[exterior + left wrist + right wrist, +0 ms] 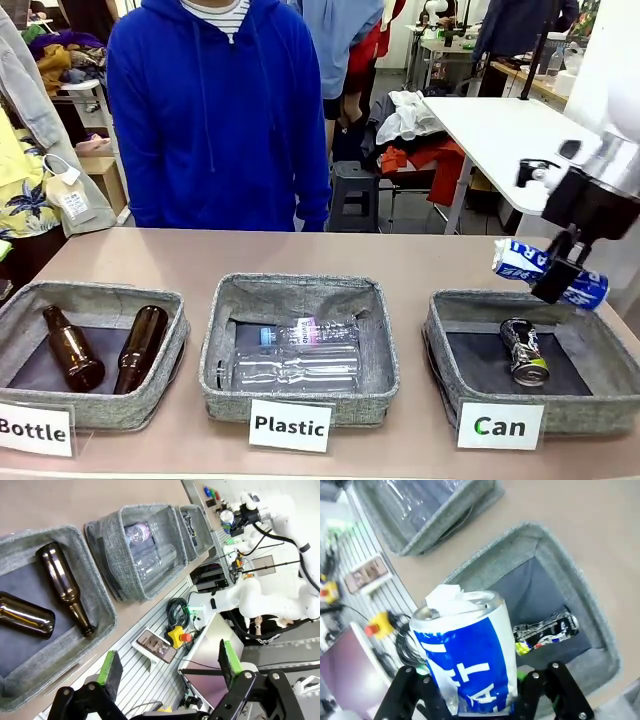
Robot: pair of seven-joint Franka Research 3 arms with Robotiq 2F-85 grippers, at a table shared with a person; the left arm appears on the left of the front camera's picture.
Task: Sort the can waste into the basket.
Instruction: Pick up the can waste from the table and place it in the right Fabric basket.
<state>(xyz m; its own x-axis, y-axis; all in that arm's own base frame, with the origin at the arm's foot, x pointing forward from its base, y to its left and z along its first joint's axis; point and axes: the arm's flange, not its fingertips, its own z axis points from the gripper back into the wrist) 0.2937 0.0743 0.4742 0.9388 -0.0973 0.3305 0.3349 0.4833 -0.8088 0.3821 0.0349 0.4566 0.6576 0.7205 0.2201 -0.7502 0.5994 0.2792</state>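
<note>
The right end effector (pixel 556 272) hangs above the far right corner of the "Can" basket (pixel 445 322), its fingers clamped on the blue can (pixel 548 274), which lies tilted in the grip with white print showing along its side. In the right wrist view the same blue can (pixel 470 652) sits between the fingers with its dented top toward the camera and a scrap of white paper (pixel 445 596) poking from the opening; below and beyond it the basket (pixel 555 560) opens up, and the black and silver can (pixel 547 630) lies on its side on the dark lining. From the front that second can (pixel 524 352) rests near the middle of the basket floor, well apart from the held one — one can in, one in the air. The left end effector (pixel 167 667) is spread wide with nothing between its green pads (pixel 106 661), hovering off the near edge of the tabletop (pixel 420 255) beside the "Bottle" basket (pixel 100 600), where two brown bottles (pixel 65 587) lie. Clear plastic bottles (pixel 295 355) fill the middle "Plastic" basket (pixel 380 385). A person in a blue hoodie (pixel 215 110) stands at the far side.
</note>
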